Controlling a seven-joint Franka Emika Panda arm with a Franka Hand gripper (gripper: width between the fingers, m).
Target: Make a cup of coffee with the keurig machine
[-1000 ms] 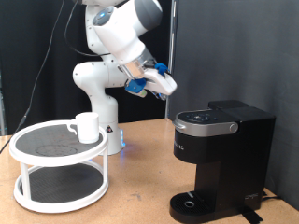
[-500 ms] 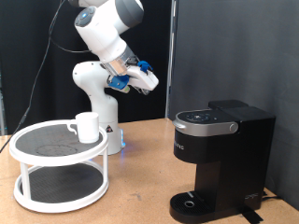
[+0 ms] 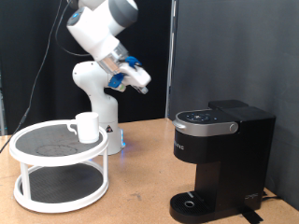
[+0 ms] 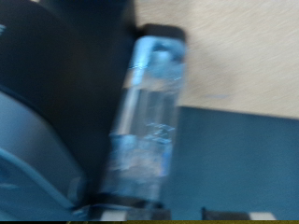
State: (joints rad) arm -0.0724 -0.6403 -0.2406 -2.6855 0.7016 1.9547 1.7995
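Gripper (image 3: 142, 84) raised high, above and between both items; grip state unclear. Small white ceramic cup (image 3: 87, 127) on white two-tier round stand (image 3: 58, 168). Black boxy keurig machine (image 3: 222, 159) lid closed, on wooden table (image 3: 140, 191).

Small plain white ceramic mug (image 3: 87, 126): upright, on top tier of stand, left-centre of exterior frame. Black boxy single-serve coffee maker (image 3: 220, 161): lower right of frame, lid closed, silver-rimmed top, round drip base bare. Well apart.
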